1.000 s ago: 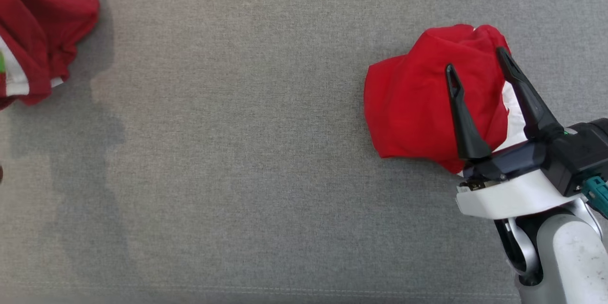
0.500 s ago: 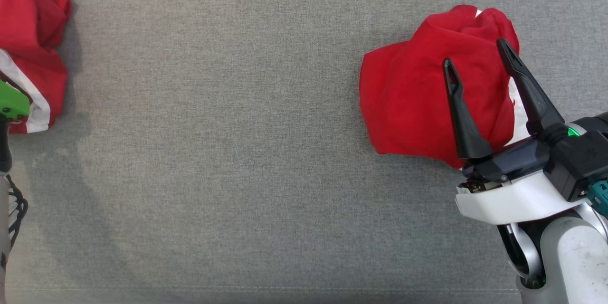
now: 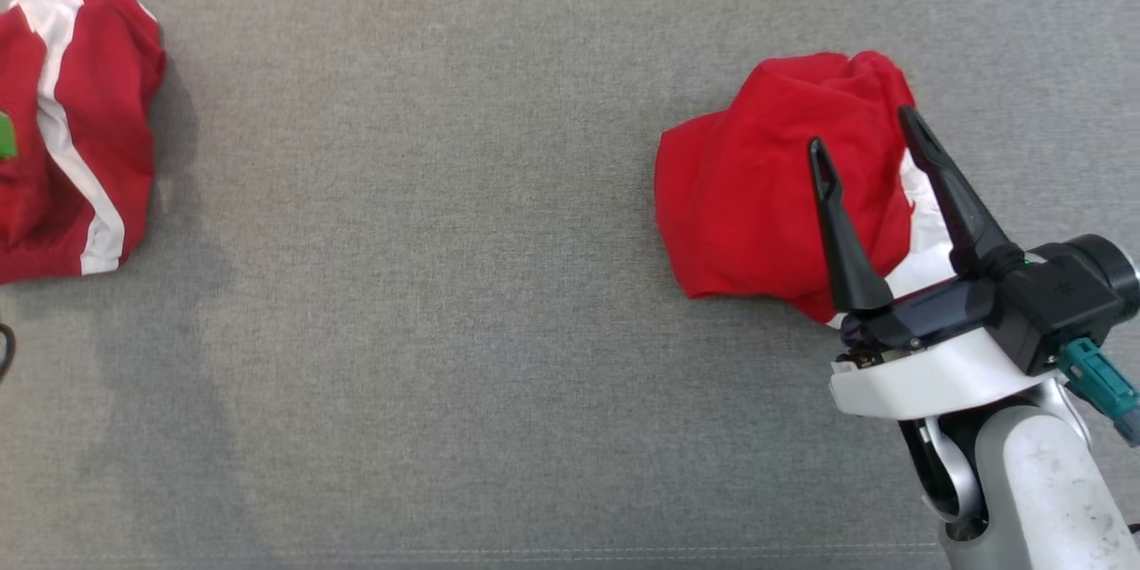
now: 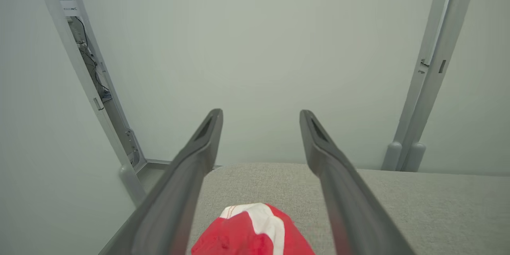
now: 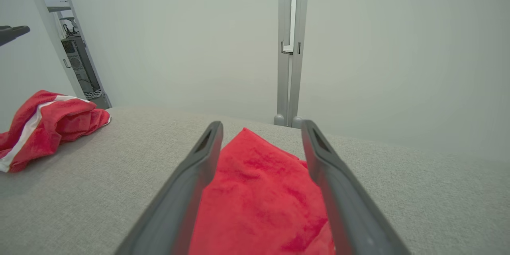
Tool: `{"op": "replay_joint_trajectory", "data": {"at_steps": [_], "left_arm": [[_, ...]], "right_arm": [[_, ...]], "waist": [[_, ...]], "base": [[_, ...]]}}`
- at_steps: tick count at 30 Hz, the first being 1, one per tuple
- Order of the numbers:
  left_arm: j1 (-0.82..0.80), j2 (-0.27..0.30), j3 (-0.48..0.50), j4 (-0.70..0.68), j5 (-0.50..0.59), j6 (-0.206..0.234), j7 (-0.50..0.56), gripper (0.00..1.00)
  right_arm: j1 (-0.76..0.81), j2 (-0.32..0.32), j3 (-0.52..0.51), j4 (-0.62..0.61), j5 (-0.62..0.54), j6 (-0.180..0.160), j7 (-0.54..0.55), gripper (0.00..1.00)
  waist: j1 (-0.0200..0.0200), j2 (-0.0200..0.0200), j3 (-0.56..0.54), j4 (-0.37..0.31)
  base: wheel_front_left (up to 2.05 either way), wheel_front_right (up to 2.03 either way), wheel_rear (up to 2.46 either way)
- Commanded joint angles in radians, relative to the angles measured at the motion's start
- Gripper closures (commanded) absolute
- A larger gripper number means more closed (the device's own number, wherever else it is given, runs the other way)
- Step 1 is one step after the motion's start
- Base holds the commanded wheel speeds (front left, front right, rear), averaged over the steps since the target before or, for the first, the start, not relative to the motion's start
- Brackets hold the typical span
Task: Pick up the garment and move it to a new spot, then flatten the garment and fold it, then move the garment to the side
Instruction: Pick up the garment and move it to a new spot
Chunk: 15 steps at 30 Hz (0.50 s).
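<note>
We list 2 heaps on the desk [image 3: 445, 285]. Red garment [image 3: 748, 196]: right of frame, directly under our right tool [image 3: 859, 126], fingers spread, empty, so the nearer arm. Striped garment [image 3: 80, 134]: left edge, beneath our left tool [image 4: 261, 112], likewise spread, empty.

head: overhead, downward | wrists: low, toward wall [image 4: 255, 48] | shared: grey surface [image 3: 463, 329]
</note>
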Motion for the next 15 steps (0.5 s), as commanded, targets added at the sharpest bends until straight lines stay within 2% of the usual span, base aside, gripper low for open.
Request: {"op": "replay_joint_trajectory", "data": {"at_steps": [1,9,15], "left_arm": [[0.027,-0.005,-0.010,-0.014,0.016,0.000,0.000,0.00],[0.147,-0.038,-0.052,-0.137,0.033,0.000,0.000,0.00],[0.258,-0.077,-0.078,-0.200,0.042,0.000,0.000,0.00]], "right_arm": [[0.016,0.003,0.001,0.014,0.008,-0.001,-0.012,0.00],[0.043,0.022,-0.003,0.124,0.046,-0.001,-0.080,0.00],[0.061,0.031,-0.011,0.202,0.067,-0.001,-0.123,0.00]], "waist": [[0.0000,0.0000,-0.046,-0.038],[0.0000,0.0000,-0.122,-0.119],[0.0000,0.0000,-0.163,-0.152]], "base": [[0.00,0.00,0.00],[0.00,0.00,0.00],[0.00,0.00,0.00]]}}
